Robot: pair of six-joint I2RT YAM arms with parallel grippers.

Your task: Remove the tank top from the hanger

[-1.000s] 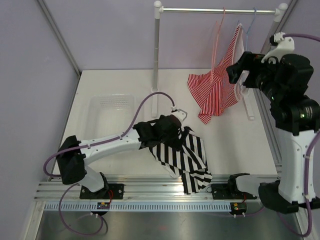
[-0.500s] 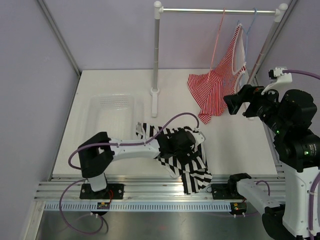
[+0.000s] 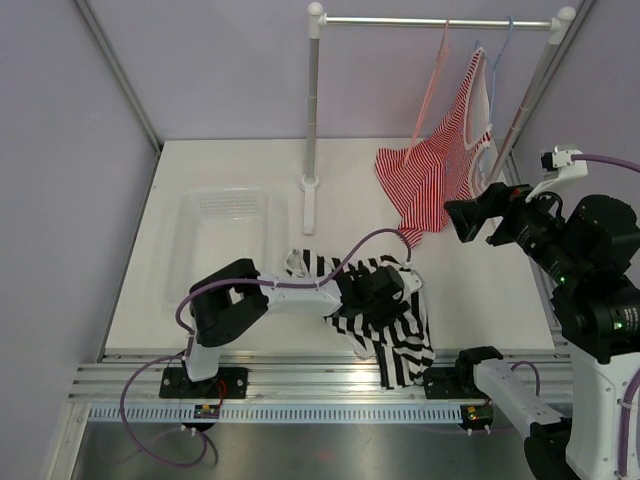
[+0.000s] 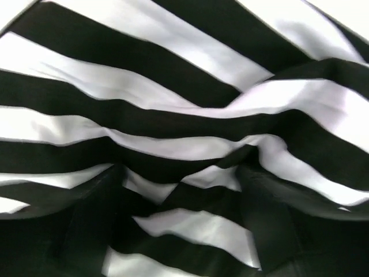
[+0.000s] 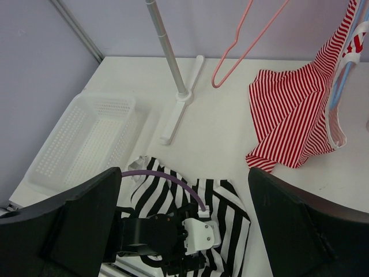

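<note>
The left arm lies low along the near edge of the desk (image 3: 230,165), elbow folded back over its base and forearm reaching right. The left pincer (image 3: 372,297) is pressed down into the tank top (image 3: 395,335). The wrist view shows only bunched black and white stripes, and dark finger shapes merge with the black bands, so I cannot tell whether it grips or stands apart.

The tank top lies crumpled at the middle of the near edge. Its long axis runs from far-left to near-right, and the near-right end drapes over the edge onto the aluminium rail (image 3: 300,380).

The right arm is raised by the right edge. The right pincer (image 3: 465,218) is in the air and aimed left, with its fingers (image 5: 75,225) spread wide and holding nothing.

The hanger (image 5: 242,40) hangs bare on the rack (image 3: 313,100) at the far edge. Just beside it, toward the far-right corner, a red-striped top (image 3: 430,175) hangs from a blue hanger (image 5: 346,75), its hem touching the desk. A white basket (image 3: 220,240) sits toward the left edge.
</note>
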